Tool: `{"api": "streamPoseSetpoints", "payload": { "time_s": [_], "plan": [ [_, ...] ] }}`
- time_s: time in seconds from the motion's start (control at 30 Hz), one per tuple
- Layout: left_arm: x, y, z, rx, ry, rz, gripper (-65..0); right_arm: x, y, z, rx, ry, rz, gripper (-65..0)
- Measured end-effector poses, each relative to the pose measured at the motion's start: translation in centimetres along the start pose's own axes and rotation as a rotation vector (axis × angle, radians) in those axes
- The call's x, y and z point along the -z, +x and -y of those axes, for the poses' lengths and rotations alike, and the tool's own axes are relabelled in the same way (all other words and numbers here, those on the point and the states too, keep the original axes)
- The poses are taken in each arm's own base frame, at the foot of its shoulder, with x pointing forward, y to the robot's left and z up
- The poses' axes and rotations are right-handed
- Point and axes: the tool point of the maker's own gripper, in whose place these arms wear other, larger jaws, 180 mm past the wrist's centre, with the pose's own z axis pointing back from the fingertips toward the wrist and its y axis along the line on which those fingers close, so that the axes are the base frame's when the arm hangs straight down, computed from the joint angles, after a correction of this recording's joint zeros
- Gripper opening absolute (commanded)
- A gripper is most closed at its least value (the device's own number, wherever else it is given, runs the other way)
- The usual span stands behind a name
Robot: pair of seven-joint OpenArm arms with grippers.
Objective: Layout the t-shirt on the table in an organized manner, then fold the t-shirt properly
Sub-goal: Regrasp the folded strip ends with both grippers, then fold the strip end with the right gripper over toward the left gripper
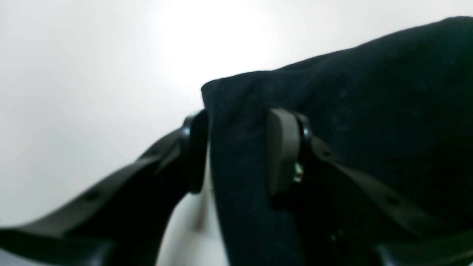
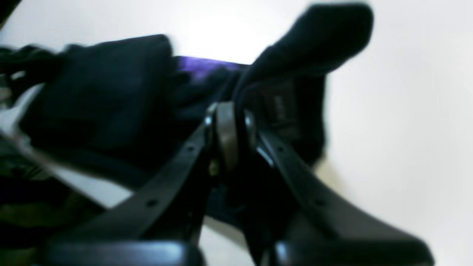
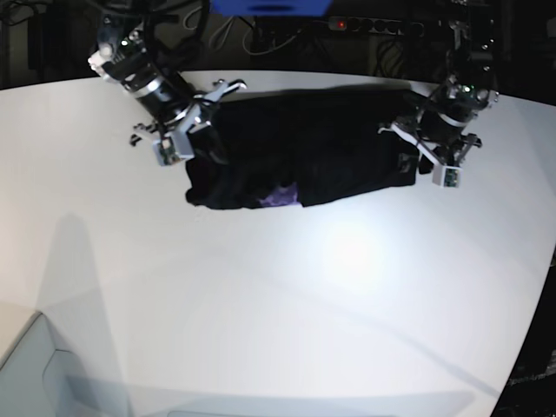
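The black t-shirt lies stretched sideways across the far part of the white table, with a purple print showing at its near edge. In the base view my right gripper is at the shirt's left end and my left gripper at its right end. The left wrist view shows my left gripper part open around the edge of the t-shirt. Seen from the right wrist, my right gripper pinches the t-shirt near a dark tag.
The table is bare left of the right arm. Cables and a power strip run behind the far edge. The table's edge curves along the right side. A grey surface sits at the bottom left.
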Motion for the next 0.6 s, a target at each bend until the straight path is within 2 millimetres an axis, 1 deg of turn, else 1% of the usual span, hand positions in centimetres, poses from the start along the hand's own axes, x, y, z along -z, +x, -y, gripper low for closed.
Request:
{"api": "streamPoseSetpoints", "payload": {
  "time_s": [0.17, 0.27, 0.47, 0.53, 0.6],
  "plan": [
    [0.0, 0.1, 0.0, 0.000, 0.000, 0.002, -39.5, 1.3, 1.0, -4.5, -0.020, 0.133, 0.023, -65.0],
    [0.0, 0.1, 0.0, 0.000, 0.000, 0.001, -39.5, 1.9, 2.0, -7.3, -0.040, 0.215, 0.049, -65.0],
    [0.0, 0.2, 0.0, 0.002, 0.000, 0.003, -39.5, 3.1, 5.4, -12.2, -0.117, 0.368, 0.130, -65.0],
    [0.0, 0.3, 0.0, 0.003, -0.001, 0.007, -39.5, 3.6, 5.5, -13.4, -0.122, 0.410, 0.133, -65.0],
    [-0.2, 1.0, 0.3, 0.013, -0.004, 0.014, -39.6, 4.5, 4.8, -13.8, -0.125, 0.433, 0.110, -65.0]
  ]
}}
